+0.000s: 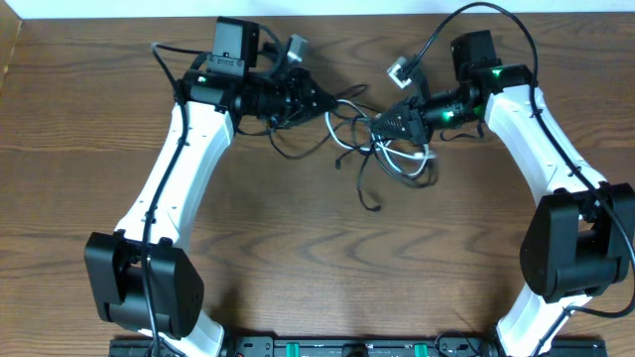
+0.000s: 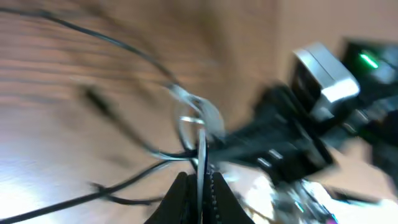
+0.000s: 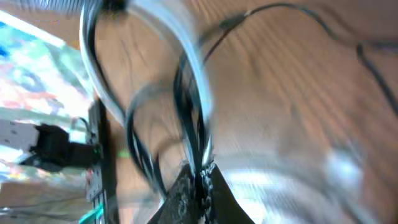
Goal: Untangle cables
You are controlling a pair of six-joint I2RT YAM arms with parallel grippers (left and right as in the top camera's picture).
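Brown wooden table, tangled cables toward its far edge

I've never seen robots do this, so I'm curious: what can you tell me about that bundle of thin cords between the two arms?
The tangle of thin black cords, with one white cord looped through it, hangs in loose crossing loops above the brown wooden table between the arms. The cords look flexible and plastic-sheathed; one black end trails away from the tangle. The left gripper is pinched shut on the white cord, the right gripper on black strands.
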